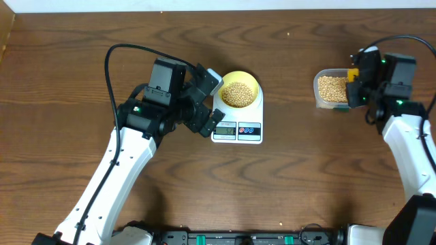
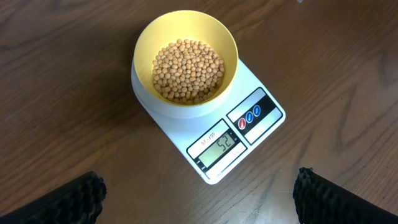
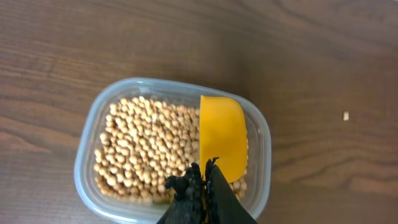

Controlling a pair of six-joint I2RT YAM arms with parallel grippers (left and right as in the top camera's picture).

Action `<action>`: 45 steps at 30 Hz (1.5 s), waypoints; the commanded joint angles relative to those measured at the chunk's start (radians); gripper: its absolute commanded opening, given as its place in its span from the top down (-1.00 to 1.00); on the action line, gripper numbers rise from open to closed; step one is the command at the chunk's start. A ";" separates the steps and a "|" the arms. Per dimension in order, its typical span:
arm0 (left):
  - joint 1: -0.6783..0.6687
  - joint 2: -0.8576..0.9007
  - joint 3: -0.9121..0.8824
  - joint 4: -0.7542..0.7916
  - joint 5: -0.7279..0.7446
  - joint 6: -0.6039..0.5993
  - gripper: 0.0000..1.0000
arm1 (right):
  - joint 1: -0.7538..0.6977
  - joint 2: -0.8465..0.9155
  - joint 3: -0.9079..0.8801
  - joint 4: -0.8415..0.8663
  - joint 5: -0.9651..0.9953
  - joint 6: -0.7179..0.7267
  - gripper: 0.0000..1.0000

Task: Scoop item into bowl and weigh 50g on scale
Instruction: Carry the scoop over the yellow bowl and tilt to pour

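Observation:
The pale yellow-green bowl (image 1: 240,92) (image 2: 186,37) stands on the white scale (image 1: 238,131) (image 2: 186,127), holding a heap of tan beans (image 2: 188,70). The display (image 2: 219,147) reads 52. My left gripper (image 1: 208,103) (image 2: 199,193) hovers open just left of the scale, with nothing between its fingers (image 2: 81,196). At the far right, my right gripper (image 1: 354,85) (image 3: 205,171) is shut on the handle of a yellow scoop (image 3: 222,137). The scoop is held above a clear tub (image 1: 332,88) (image 3: 87,162) of more beans (image 3: 143,143).
One stray bean (image 3: 346,116) lies on the wood table to the right of the tub. Another speck (image 1: 289,33) lies at the back. The left arm's black cable (image 1: 136,49) loops behind it.

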 commanded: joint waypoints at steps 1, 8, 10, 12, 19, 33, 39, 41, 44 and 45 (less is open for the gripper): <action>0.003 -0.014 -0.006 -0.003 0.013 -0.009 -0.96 | 0.049 -0.032 -0.001 0.025 0.061 -0.017 0.98; 0.003 -0.014 -0.006 -0.003 0.013 -0.009 -0.96 | 0.134 -0.123 -0.001 0.139 0.016 0.036 0.98; 0.003 -0.014 -0.006 -0.002 0.013 -0.009 -0.96 | 0.155 -0.139 -0.001 0.174 -0.074 0.073 0.98; 0.003 -0.014 -0.006 -0.002 0.013 -0.009 -0.96 | 0.171 -0.138 -0.001 0.213 -0.193 0.116 0.98; 0.003 -0.014 -0.006 -0.003 0.013 -0.009 -0.96 | 0.245 -0.069 -0.001 0.274 -0.388 0.209 0.98; 0.003 -0.014 -0.006 -0.003 0.013 -0.009 -0.96 | 0.438 0.127 -0.001 0.461 -0.392 0.277 0.98; 0.003 -0.014 -0.006 -0.003 0.013 -0.009 -0.96 | 0.485 0.190 -0.001 0.455 -0.392 0.276 0.98; 0.003 -0.014 -0.006 -0.003 0.013 -0.009 -0.96 | 0.492 0.191 -0.001 0.446 -0.391 0.275 0.98; 0.003 -0.014 -0.006 -0.003 0.013 -0.009 -0.96 | 0.494 0.191 -0.001 0.433 -0.391 0.275 0.98; 0.003 -0.014 -0.006 -0.002 0.013 -0.009 -0.96 | 0.494 0.191 -0.001 0.426 -0.389 0.271 0.98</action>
